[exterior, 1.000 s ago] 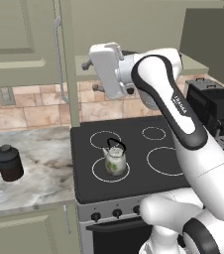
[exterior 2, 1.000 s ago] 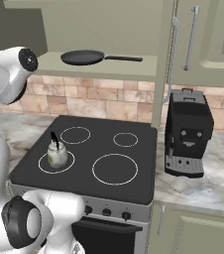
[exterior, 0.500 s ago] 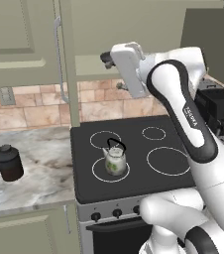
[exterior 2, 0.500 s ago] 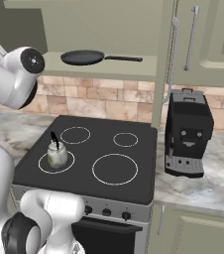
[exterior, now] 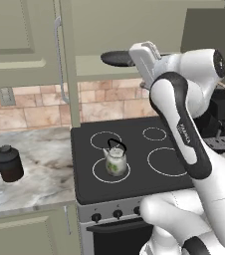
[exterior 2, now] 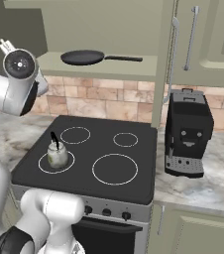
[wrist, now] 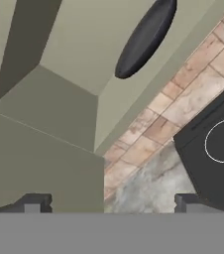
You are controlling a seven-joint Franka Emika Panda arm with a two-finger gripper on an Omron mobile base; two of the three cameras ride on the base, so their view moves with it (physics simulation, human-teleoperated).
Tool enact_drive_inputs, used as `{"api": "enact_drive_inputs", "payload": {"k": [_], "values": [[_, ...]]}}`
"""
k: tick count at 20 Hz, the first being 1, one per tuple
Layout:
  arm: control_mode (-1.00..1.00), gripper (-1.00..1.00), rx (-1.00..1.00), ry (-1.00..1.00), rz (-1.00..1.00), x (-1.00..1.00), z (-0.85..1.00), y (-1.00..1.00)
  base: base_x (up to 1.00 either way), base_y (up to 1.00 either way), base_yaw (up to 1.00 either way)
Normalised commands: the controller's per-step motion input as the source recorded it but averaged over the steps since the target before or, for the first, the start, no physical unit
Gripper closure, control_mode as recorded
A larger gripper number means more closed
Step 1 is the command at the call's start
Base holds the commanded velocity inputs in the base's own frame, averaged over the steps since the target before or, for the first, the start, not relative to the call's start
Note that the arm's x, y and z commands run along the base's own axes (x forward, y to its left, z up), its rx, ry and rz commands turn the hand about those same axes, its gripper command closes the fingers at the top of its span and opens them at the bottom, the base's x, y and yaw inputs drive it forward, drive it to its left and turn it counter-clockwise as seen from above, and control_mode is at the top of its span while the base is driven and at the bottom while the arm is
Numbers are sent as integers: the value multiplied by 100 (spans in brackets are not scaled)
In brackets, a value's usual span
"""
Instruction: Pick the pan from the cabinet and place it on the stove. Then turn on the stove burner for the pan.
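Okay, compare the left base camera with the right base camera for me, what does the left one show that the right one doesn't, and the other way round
Left base view alone: a dark canister on the counter left of the stove, and the arm reaching up toward the shelf.

Right base view alone: the pan in full with its handle pointing right, and the whole front of the black coffee machine.

Both: the cabinet open above the stove, the kettle on a front ring, and the widest ring bare.

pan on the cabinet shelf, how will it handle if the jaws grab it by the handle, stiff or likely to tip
The pan looks rigid, so it should not flex. Its long thin handle sticks out to one side, so gripped there the round body would probably sag or twist downward. It sits flat and shallow on the cabinet shelf, so a push would likely slide it, not roll it.
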Motion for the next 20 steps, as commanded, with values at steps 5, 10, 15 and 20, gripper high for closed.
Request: {"api": "enact_drive_inputs", "payload": {"k": [5,10,15,20], "values": [[-100,-100,-8,1,-28,19,1,-50,0,0,0],[-100,-100,-10,2,-22,24,1,-57,0,0,0],[-100,-100,-10,2,-18,16,0,-64,0,0,0],[-100,-100,-8,5,-17,20,0,-57,0,0,0]]}}
